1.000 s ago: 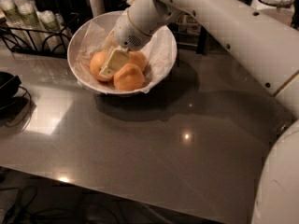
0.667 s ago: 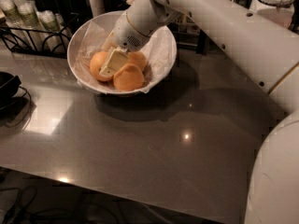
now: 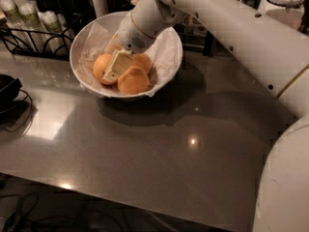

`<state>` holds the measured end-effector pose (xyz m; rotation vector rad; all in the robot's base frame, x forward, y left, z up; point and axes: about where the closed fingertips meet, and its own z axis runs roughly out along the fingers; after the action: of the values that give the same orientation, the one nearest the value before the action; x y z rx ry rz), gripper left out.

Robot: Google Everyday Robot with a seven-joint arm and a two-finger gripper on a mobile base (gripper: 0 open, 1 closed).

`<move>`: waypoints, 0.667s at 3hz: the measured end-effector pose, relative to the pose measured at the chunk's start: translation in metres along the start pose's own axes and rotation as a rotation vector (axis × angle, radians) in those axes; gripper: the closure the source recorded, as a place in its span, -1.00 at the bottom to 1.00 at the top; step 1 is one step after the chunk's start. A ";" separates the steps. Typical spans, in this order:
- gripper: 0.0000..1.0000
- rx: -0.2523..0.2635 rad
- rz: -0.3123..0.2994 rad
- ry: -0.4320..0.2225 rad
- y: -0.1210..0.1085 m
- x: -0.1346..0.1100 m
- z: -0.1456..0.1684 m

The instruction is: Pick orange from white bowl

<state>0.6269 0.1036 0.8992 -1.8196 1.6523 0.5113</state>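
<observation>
Orange (image 3: 100,65) beside end effector (image 3: 113,73), grey countertop (image 3: 145,149)

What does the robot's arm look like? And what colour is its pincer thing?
The arm is thick, round and smooth white, like a fat tube, with little dark dots along it and thin tan rings at the joints. No cables show on it. Its wrist is a rounded white knob with a grey speckled patch. The pincer is pale cream and flat-sided, down in the white bowl among the oranges.

Gripper (image 3: 116,68), low in white bowl (image 3: 72,58), barely moved.
</observation>
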 end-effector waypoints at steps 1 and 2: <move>-0.87 -0.001 -0.001 -0.001 0.000 -0.001 0.000; -0.98 -0.013 -0.020 -0.016 -0.004 -0.009 0.009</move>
<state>0.6304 0.1164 0.8993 -1.8344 1.6220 0.5277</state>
